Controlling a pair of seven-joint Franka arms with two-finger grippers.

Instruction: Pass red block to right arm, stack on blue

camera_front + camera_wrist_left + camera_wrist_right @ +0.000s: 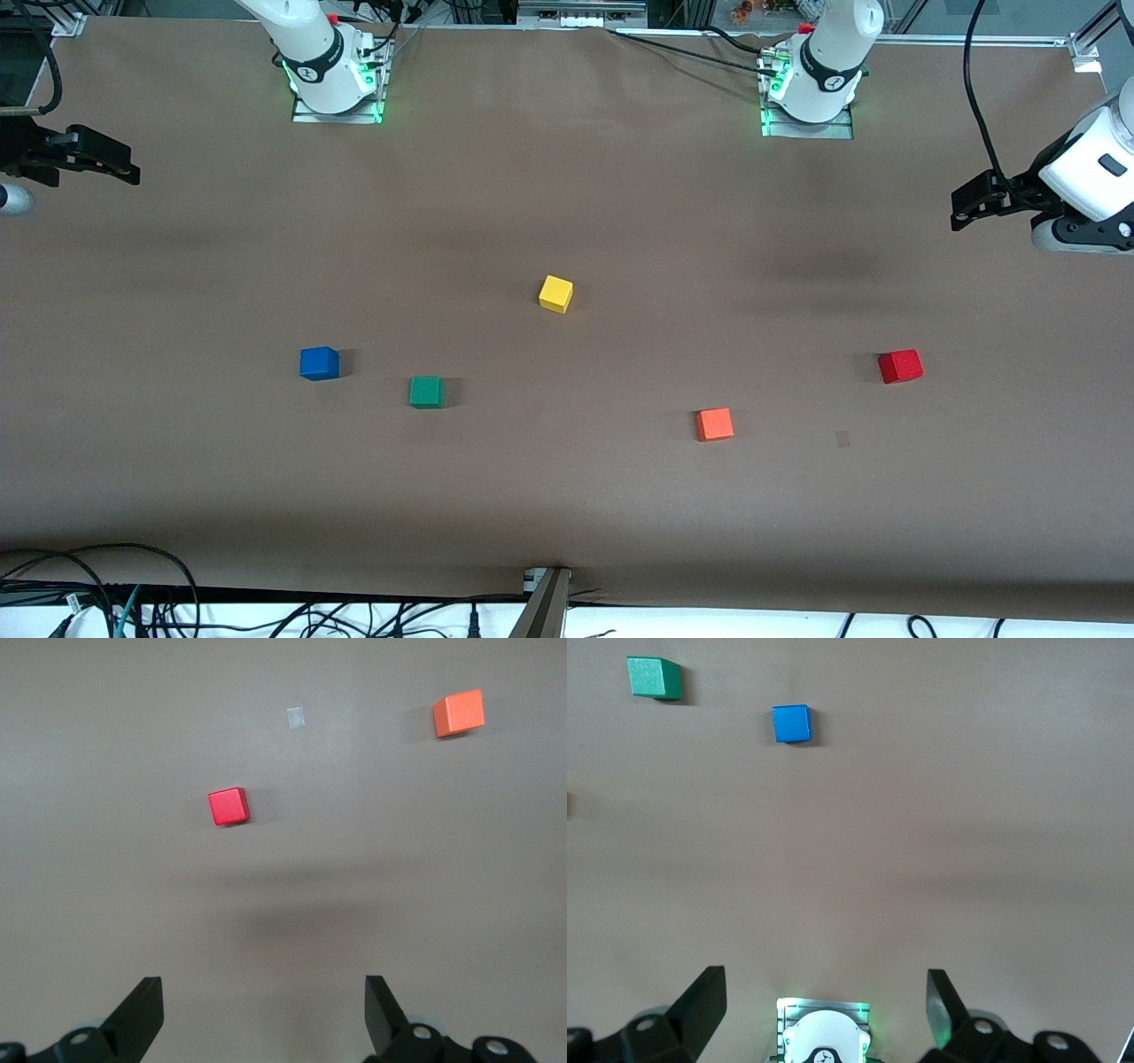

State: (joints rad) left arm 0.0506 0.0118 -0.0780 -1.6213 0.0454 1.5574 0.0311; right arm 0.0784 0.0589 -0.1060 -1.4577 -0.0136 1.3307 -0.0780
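**Starting layout: five cubes on a brown table, both arms raised**

Brown paper is covering the table point(567, 514), and five cubes are sitting on it well apart. Nearest the front camera is lying the orange cube point(714, 424), then the green cube point(426, 392). Slightly farther, the red block point(900, 366) is resting toward the left arm's end and the blue cube point(319, 363) toward the right arm's end. The yellow cube point(555, 293) is lying farther still, near the middle.

The left gripper point(961, 211) is hovering over its end of the table, fingers spread and holding nothing. The right gripper point(131, 168) is waiting over the other end, likewise spread and empty.

The red block is appearing rigid, light and smooth-faced; pinching two parallel side faces low down is likely leaving the upper part free for the handover.
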